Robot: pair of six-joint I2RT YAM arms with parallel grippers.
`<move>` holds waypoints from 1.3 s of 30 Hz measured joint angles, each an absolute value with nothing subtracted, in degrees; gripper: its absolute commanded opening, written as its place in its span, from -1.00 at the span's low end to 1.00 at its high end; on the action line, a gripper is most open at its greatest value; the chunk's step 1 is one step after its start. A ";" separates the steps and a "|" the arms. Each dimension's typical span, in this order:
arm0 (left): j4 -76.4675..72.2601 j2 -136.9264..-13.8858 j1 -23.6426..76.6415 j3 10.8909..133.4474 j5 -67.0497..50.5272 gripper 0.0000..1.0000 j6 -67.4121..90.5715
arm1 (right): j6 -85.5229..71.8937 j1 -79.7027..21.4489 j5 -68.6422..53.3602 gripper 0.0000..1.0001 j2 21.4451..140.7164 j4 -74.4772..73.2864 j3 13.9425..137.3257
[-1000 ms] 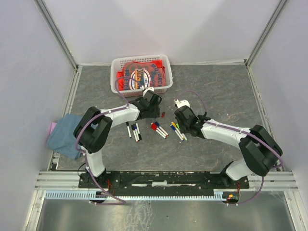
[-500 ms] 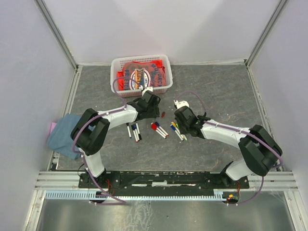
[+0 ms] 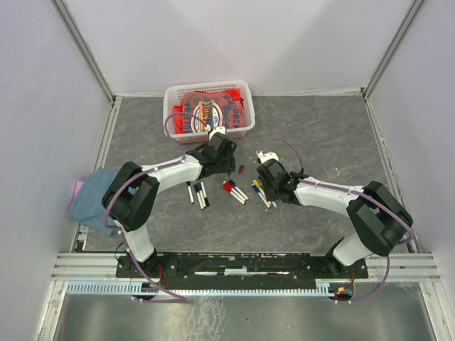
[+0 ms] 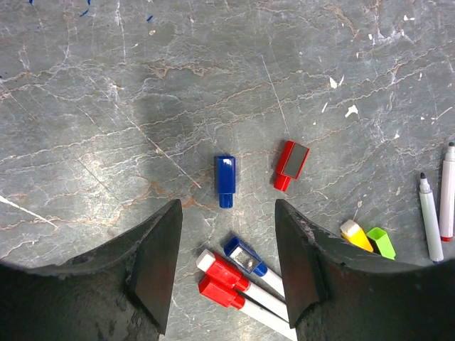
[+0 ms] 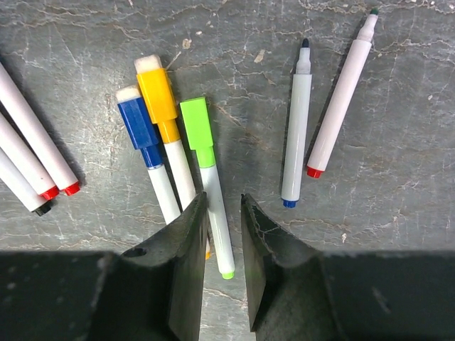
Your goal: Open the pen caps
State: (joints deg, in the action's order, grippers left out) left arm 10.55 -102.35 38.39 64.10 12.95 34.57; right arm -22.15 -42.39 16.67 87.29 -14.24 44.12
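Left gripper (image 4: 227,220): I see its jaws standing wide apart just above the table (image 4: 106,85), with nothing between them.
Loose caps: a blue cap (image 4: 225,180) and a red cap (image 4: 291,163) lie on the table just ahead of those jaws. They are apart from each other and off any pen.
Right gripper (image 5: 224,206): its jaws are drawn narrow on either side of the green-capped pen (image 5: 206,163)'s barrel. I cannot tell whether they pinch it.
Capped neighbours: the yellow-capped pen (image 5: 165,114) and blue-capped pen (image 5: 144,138) lie just beside the green one, caps on.
Uncapped pens (image 5: 297,128): two lie side by side, near the green one, with bare tips.
Place: all of this lies around the table's middle, between the two arms.
Basket (image 3: 170,114): at the far edge.
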 measured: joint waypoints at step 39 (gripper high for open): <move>2.50 -95.33 38.39 60.20 -4.86 0.32 41.17 | -23.70 -42.39 14.02 -0.98 76.16 -13.63 41.87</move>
State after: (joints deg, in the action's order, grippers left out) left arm 2.50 -95.33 38.39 60.20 -4.86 41.17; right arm -23.70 -42.39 14.02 76.16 -13.63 41.87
